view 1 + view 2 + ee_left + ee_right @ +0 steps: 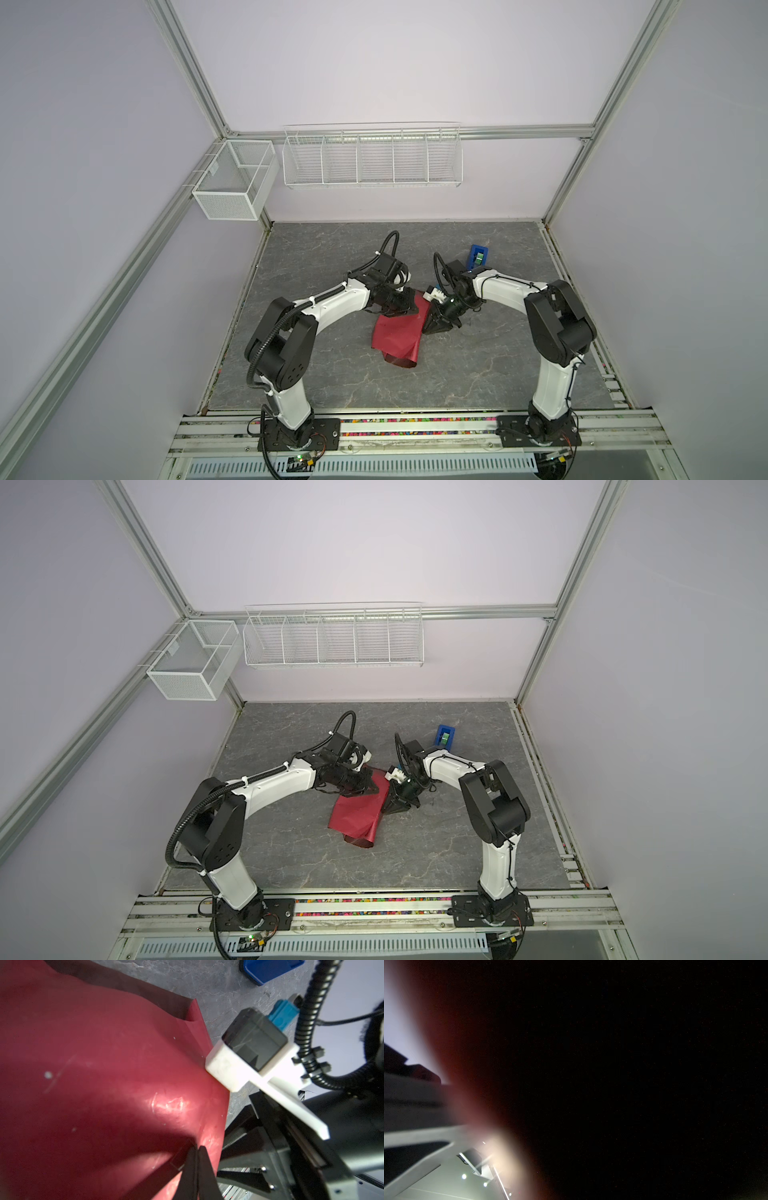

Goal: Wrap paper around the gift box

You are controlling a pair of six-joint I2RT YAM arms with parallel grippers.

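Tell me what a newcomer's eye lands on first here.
The crumpled red paper in the middle of the grey table, with the left gripper's closed fingertips on top of it and the right gripper close beside it. Farther back on the right stands a small blue tape dispenser. The right wrist view is almost wholly dark.

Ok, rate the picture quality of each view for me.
Right wrist view: nearly all black, with the paper a red blur close to the lens. Left wrist view: a bright glare patch on the paper, and the right wrist camera slightly soft. Both top views: evenly lit, no harsh shadows.
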